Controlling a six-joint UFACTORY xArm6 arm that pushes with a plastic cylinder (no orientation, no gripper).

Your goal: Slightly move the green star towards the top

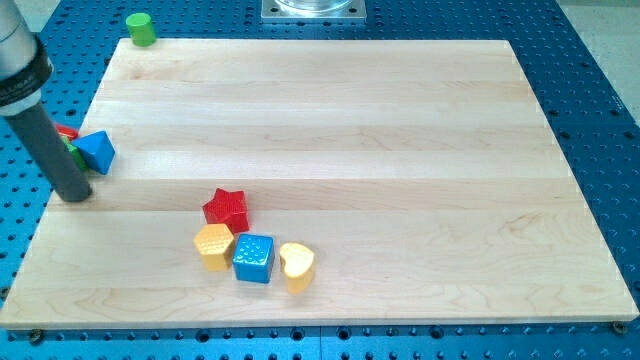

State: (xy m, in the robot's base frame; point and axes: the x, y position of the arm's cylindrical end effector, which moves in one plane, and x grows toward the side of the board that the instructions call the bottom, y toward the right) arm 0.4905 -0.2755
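My tip (75,196) rests on the wooden board (330,110) near its left edge. Just above and to the right of the tip, a sliver of a green block (76,156) shows between the rod and a blue block (98,150). The rod hides most of the green block, so its shape cannot be made out. A small part of a red block (67,131) shows just above it, also behind the rod. The tip is a short way below these three blocks.
A green cylinder (140,28) stands on the board at the view's top left. A red star (227,208), an orange hexagon (213,246), a blue cube (254,257) and a yellow heart (296,266) cluster at the lower middle.
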